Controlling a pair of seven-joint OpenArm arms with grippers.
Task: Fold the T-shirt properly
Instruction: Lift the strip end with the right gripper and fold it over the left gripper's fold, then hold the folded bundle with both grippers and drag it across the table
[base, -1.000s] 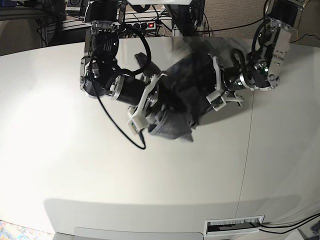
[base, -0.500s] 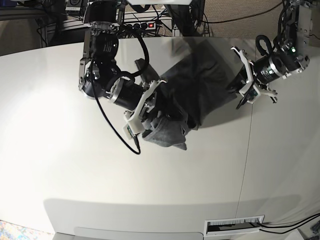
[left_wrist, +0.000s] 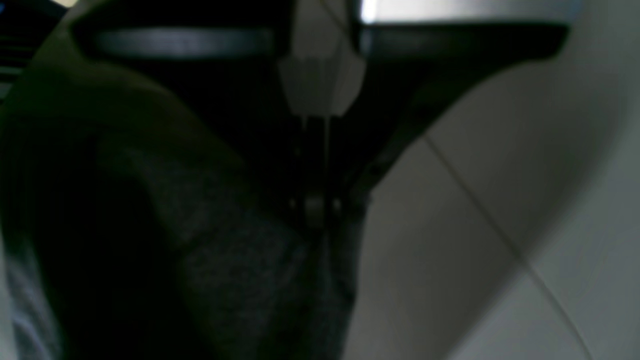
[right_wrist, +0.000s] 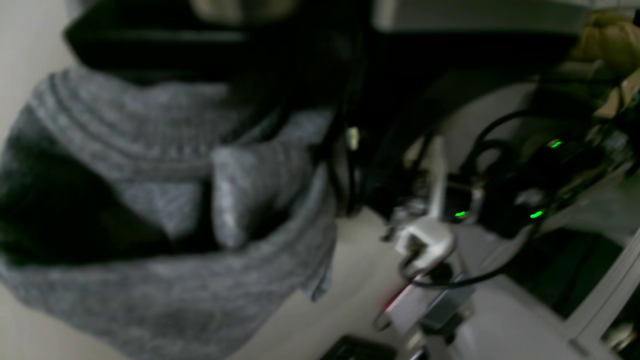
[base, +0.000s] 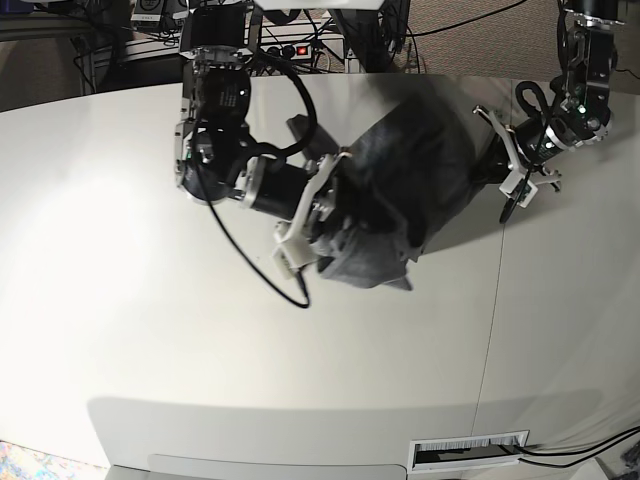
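The heather-grey T-shirt (base: 400, 190) hangs bunched and stretched between my two grippers over the far half of the white table (base: 150, 330). My right gripper (base: 318, 215) is shut on its thick lower-left bundle, and a corner droops below it. My left gripper (base: 492, 162) is shut on the shirt's upper-right edge near the table's far right corner. The right wrist view shows folded grey knit (right_wrist: 165, 200) right under the dark fingers. In the left wrist view my left gripper (left_wrist: 315, 205) is pressed together, with dark fabric (left_wrist: 225, 260) beside and beneath it.
A seam (base: 497, 300) runs down the table's right part. A black cable (base: 250, 270) loops down from the right arm to its gripper, above the table. A power strip and cables (base: 290, 48) lie beyond the far edge. A slotted white plate (base: 468, 452) sits at the front right.
My left gripper has pulled away to the right and up toward the table's far corner, drawing the shirt out. My right gripper has shifted slightly right with its bundle.
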